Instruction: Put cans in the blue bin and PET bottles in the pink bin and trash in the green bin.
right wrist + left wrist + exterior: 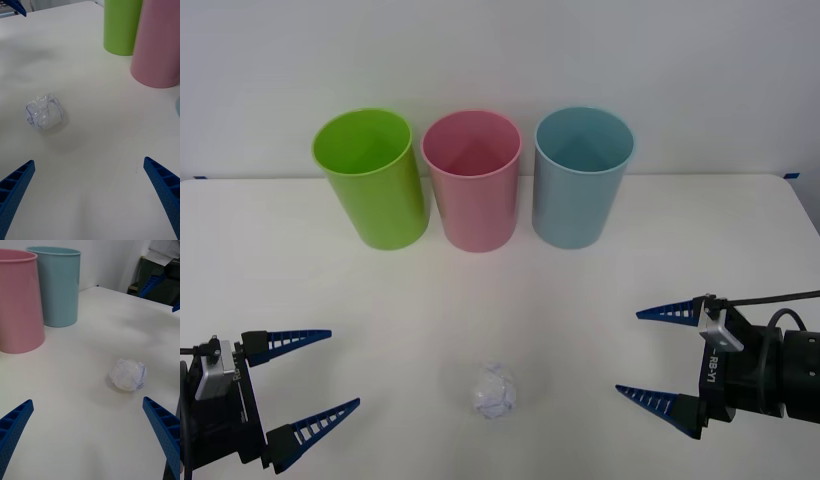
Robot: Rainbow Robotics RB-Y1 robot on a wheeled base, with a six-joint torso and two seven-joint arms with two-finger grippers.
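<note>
The crumpled trash (495, 389) lies on the white table (600, 300) between the left gripper (320, 372) and right gripper (652, 354), touching neither, both with fingers spread apart. Beyond stand the green bin (372, 178), pink bin (473, 181) and blue bin (580, 177) in a row before a white wall (500, 50).

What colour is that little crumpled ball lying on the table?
The paper ball is white with faint blue-purple marks, clearest in the right wrist view.
</note>
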